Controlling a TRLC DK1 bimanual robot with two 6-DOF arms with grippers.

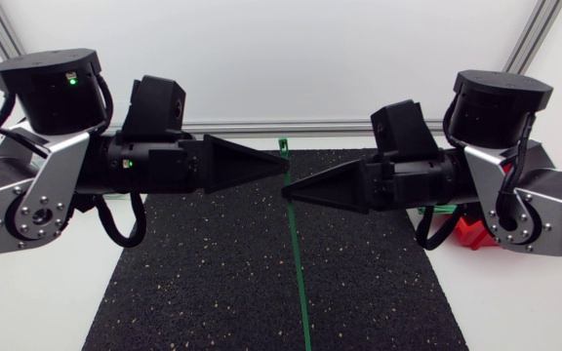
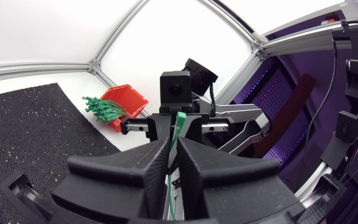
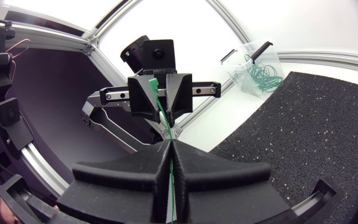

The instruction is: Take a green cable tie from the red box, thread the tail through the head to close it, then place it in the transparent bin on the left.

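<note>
Red box (image 2: 132, 99) holds green ties (image 2: 104, 111), transparent bin (image 3: 244, 65) looped ones (image 3: 261, 73) (left tool (image 1: 284, 166) and right tool (image 1: 288, 193) grip one cable tie (image 1: 298, 263)).

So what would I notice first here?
The left end effector and the right end effector meet nearly tip to tip above the middle of the black mat. Each is shut on the same long green cable tie, which runs on past their tips. Beside the mat, the red box bristles with more green ties.
</note>
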